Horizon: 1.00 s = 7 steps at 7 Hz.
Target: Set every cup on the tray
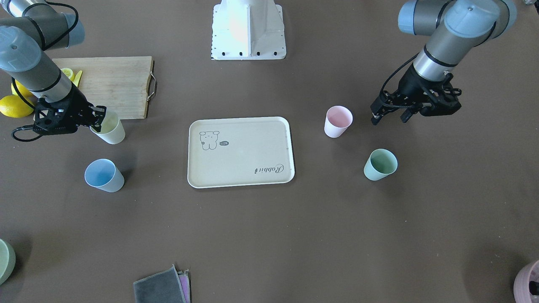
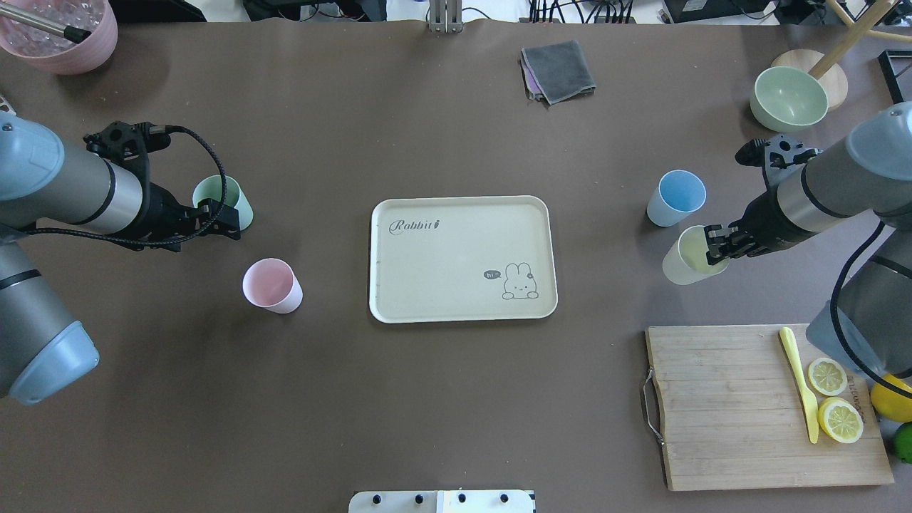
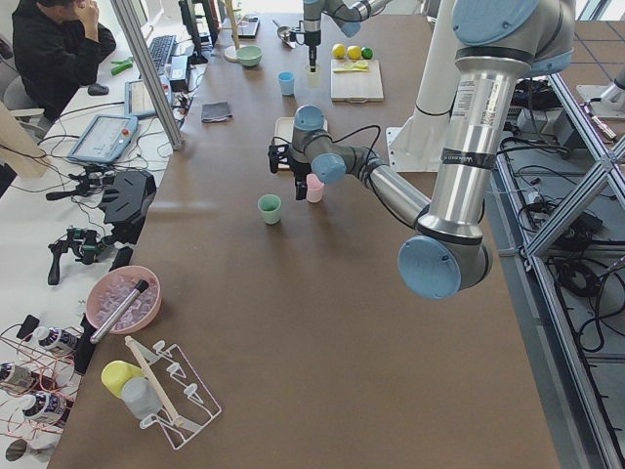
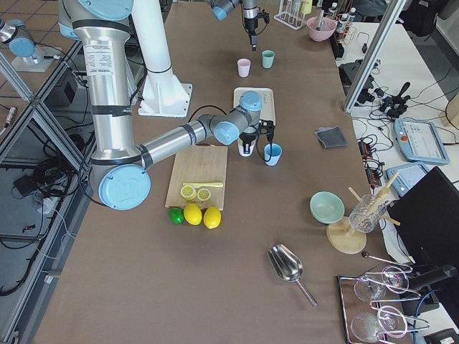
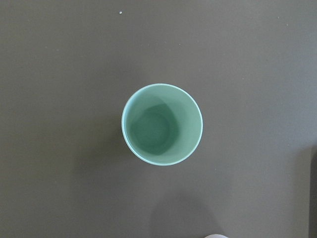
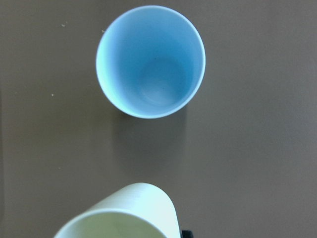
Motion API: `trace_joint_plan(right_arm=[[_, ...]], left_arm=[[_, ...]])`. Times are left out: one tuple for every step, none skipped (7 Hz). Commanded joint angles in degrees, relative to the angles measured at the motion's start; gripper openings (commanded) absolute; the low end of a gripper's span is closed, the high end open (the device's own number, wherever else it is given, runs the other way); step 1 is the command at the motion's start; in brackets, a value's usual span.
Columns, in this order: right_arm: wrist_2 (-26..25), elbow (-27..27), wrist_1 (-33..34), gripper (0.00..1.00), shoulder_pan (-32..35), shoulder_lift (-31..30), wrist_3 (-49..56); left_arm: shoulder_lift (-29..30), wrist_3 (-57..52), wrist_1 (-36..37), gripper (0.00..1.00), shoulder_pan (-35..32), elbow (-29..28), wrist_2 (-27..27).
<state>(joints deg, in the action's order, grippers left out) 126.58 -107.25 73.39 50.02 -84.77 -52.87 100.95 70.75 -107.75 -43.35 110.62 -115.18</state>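
The tray (image 2: 462,235) lies in the middle of the table (image 2: 442,399), and all four cups stand off it, two on each side. On the robot's right, the right gripper (image 1: 100,120) is down at the yellow cup (image 2: 677,267), its fingers pinched on the cup's rim wall, one inside and one outside. Whether the cup's base touches the table cannot be told. The blue cup (image 2: 675,196) stands upright just beyond it, near but apart, and the wooden cutting board (image 2: 727,406) lies on the yellow cup's other side, closer to the robot. On the robot's left, the left gripper (image 1: 389,120) hangs above the gap between the green and pink cups with its two fingers spread and nothing between them. The left wrist view looks straight down into the green cup. The pink cup (image 2: 272,285) stands upright near the green one, closer to the robot and to the tray.
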Motion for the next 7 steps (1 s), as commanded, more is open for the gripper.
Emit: trace_joint_plan(right_arm=[[1.22, 0.02, 0.43, 0.00, 0.78, 2.41, -0.56], [2.09, 0.02, 0.43, 0.00, 0.60, 4.33, -3.78], [2.18, -0.06, 0.78, 0.00, 0.43, 6.61, -6.51], [1.84, -0.15, 1.13, 0.00, -1.14, 9.25, -10.37], [1.22, -0.07, 2.09, 0.00, -2.72, 11.80, -12.76], [0.43, -0.07, 3.15, 0.00, -4.48, 13.65, -13.30], [-1.84, 0.46, 3.33, 0.00, -6.93, 15.15, -13.92]], left_arm=[[0.48, 0.27, -0.01, 0.97, 3.78, -0.92, 1.96], [0.48, 0.27, -0.09, 0.97, 5.37, -1.19, 2.06], [0.48, 0.27, -0.10, 0.97, 6.51, -1.45, 2.07], [0.48, 0.27, -0.10, 0.73, 8.09, -1.98, 4.15], [0.57, 0.27, -0.18, 0.58, 9.85, -2.85, 6.26], [1.18, 0.27, -0.27, 0.21, 9.95, -3.56, 6.28], [1.44, 0.35, -0.36, 0.00, 9.95, -3.48, 6.28]])
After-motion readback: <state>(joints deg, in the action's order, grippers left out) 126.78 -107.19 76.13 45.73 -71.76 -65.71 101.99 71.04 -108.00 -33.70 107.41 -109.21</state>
